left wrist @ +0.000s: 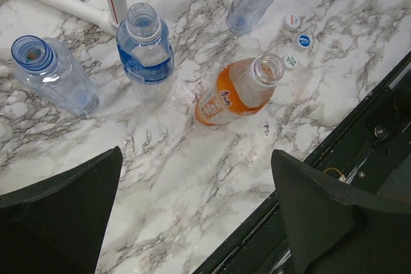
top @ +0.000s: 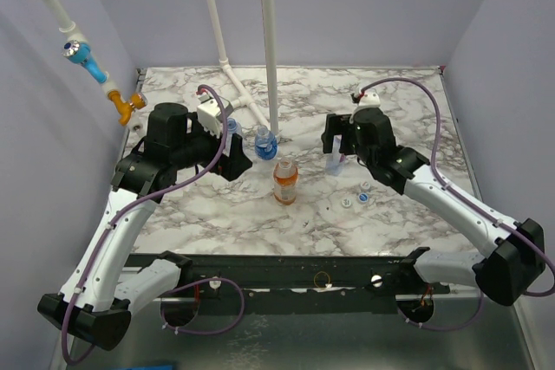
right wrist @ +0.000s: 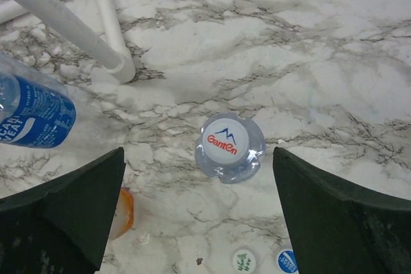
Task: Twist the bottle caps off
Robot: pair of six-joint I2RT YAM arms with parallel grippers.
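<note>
1. Broadly, marble surface [top: 217, 214] holds four bottles [top: 265, 142] clustered mid-field, reachable by both arms.
2. Right jaws spread wide, straddling the capped bottle [right wrist: 249, 158] from above; probably lining up on its white cap [right wrist: 228, 144], the last one on.
3. Left jaws open, empty, hovering above the orange bottle [left wrist: 221, 104] and two clear ones, all mouths bare.
4. Three loose caps [left wrist: 304, 41] lie grouped near the orange bottle, clear of work.

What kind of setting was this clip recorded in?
Probably a lab test booth rather than a home: plain lilac walls box in a marble-print tabletop, white PVC pipes stand on it, and two robot arms sit at its near edge.
</note>
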